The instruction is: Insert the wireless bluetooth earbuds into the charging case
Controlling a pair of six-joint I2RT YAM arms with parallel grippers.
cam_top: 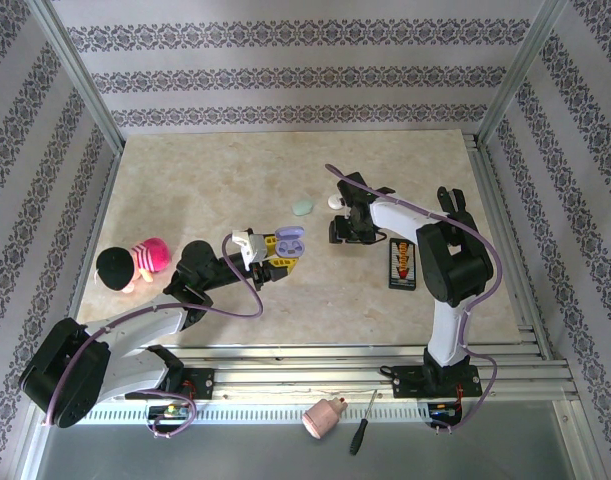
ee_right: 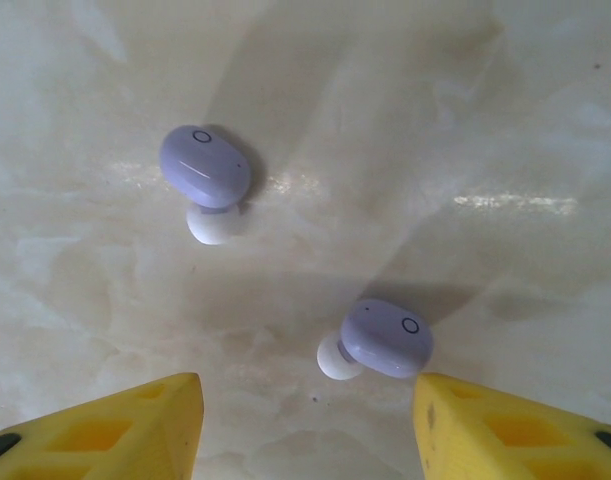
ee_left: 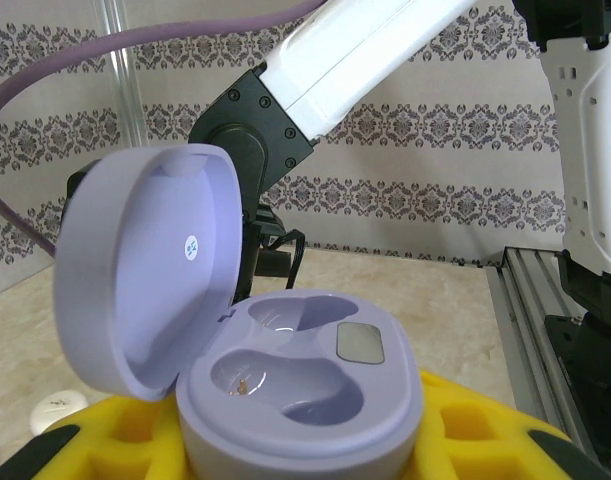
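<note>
Near lilac earbud (ee_right: 385, 338) lies on the marble tabletop (ee_right: 485, 120) just ahead of one fingertip of the right pincer (ee_right: 305, 390). Far lilac earbud (ee_right: 207, 170) is further fwd, toward the other finger's side, well apart from the 1st. Right pincer is part-open, yellow fingers spread, nothing btwn them. Lilac charging case (ee_left: 295, 400), lid up and 2 wells showing, sits gripped in the left pincer (ee_left: 295, 445) w/ yellow pads either side. Mint-green item (cam_top: 303, 208) lies beyond the left pincer.
</note>
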